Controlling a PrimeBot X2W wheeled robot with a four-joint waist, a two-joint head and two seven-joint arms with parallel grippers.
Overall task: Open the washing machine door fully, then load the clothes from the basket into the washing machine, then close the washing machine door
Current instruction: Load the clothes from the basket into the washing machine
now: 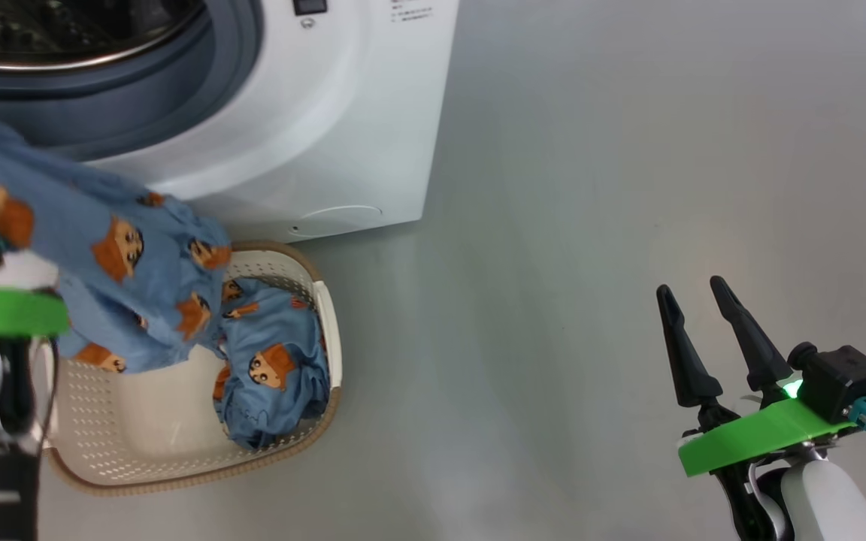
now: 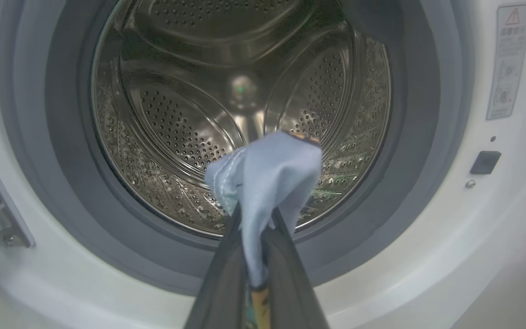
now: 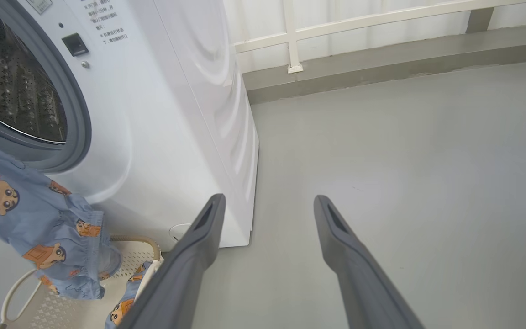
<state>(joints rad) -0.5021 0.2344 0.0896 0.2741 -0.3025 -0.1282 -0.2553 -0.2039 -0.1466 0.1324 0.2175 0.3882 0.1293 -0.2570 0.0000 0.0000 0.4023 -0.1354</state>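
Note:
My left gripper [image 2: 256, 214] is shut on a light blue garment of the clothes [image 2: 265, 176], held up in front of the washing machine's [image 1: 343, 128] open steel drum [image 2: 240, 100]. In the head view that garment [image 1: 102, 248] hangs from the left edge down over the basket [image 1: 177, 421], where another blue garment [image 1: 275, 368] lies at the right side. The washing machine door is out of view. My right gripper [image 1: 696, 293] stands open and empty over the bare floor, far right of the basket; its fingers [image 3: 199, 242] frame the floor beside the machine.
Grey floor [image 1: 628, 188] stretches to the right of the machine. A white railing [image 3: 381, 18] and a low kerb run along the far side. The grey-blue gasket [image 2: 62, 151] rings the drum mouth.

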